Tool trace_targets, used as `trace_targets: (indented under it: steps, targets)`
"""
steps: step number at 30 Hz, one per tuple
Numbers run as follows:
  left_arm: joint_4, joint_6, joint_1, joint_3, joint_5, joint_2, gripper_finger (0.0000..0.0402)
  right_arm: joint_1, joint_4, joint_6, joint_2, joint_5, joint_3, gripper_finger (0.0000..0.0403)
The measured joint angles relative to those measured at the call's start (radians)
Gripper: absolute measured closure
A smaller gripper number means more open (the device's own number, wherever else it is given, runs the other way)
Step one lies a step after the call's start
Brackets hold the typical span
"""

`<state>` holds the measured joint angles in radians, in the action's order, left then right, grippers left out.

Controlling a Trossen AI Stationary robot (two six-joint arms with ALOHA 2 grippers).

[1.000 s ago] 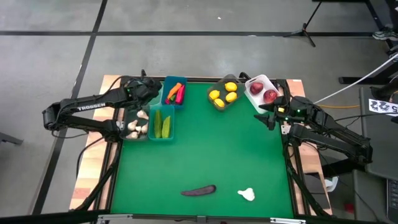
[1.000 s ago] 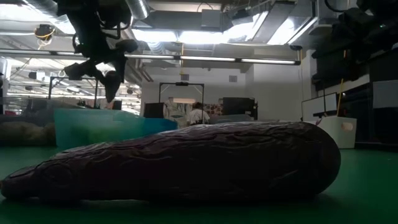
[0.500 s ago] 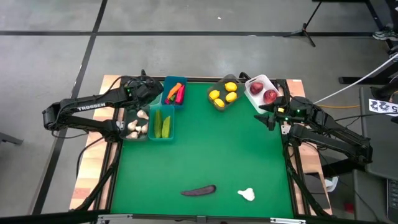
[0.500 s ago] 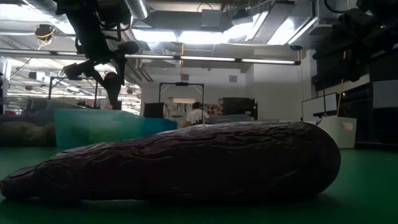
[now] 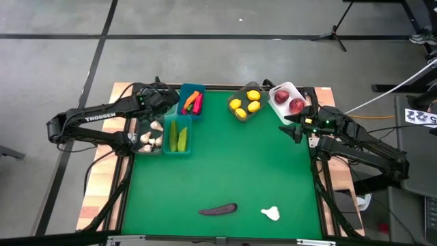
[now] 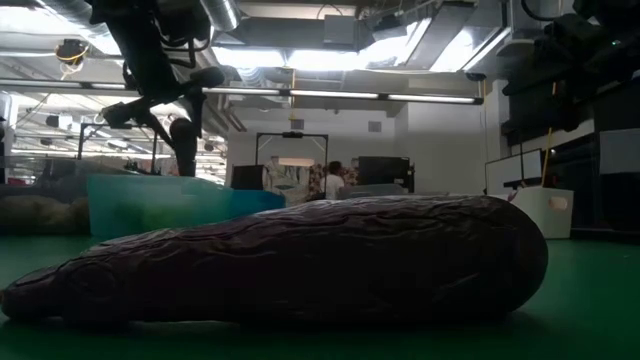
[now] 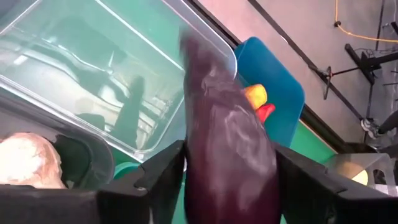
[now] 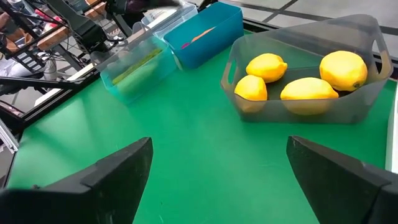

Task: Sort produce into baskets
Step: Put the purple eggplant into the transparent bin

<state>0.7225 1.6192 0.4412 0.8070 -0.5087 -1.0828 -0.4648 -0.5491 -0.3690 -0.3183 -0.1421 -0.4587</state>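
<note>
My left gripper (image 5: 161, 100) is shut on a dark purple eggplant (image 7: 227, 140) above a clear tub (image 7: 93, 68) at the table's far left. Beside that tub stand a blue basket (image 5: 192, 101) with a carrot and peppers, a teal basket (image 5: 179, 135) with cucumbers, and a tub of garlic bulbs (image 5: 150, 139). A second eggplant (image 5: 217, 209) and a garlic bulb (image 5: 270, 213) lie on the green mat near the front edge. My right gripper (image 5: 293, 130) is open and empty at the right, near the lemon basket (image 8: 311, 74). My left gripper pinches the eggplant's two sides (image 7: 193, 165) between its two fingers. The fingers (image 6: 128, 110) come from above, slanting down. The eggplant sticks out past the fingers and points down (image 6: 183, 145), lifted clear above the clear tub.
A white basket (image 5: 288, 99) with red apples stands at the far right, beside the grey lemon basket (image 5: 246, 104). The middle of the green mat (image 5: 232, 164) is bare. A person stands in the room behind (image 6: 333, 182).
My left gripper has sunk slightly with the eggplant over the clear tub.
</note>
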Motion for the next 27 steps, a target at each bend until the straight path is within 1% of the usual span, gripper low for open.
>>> trace_targets:
  steps: [6,10,18,22,27]
  targets:
    - [0.007,0.023,0.0,0.0,0.0,0.0,0.013,0.0,0.0,0.0,0.0,0.0,0.0,0.0033]
    - [0.024,0.029,0.005,0.0,-0.005,0.0,0.0108,0.0,0.0,0.0,0.0,0.0,0.0,0.0033]
    - [0.024,0.023,0.094,0.0,-0.015,0.02,0.0107,0.0,-0.002,-0.001,0.0,-0.001,0.0,0.0033]
    - [0.03,-0.004,0.126,0.0,-0.018,0.047,0.0107,0.0,-0.002,-0.001,0.0,-0.008,0.0,0.0033]
    - [0.031,-0.06,0.185,0.0,-0.046,0.111,0.0107,0.0,-0.002,-0.001,0.0,-0.008,0.0,0.0033]
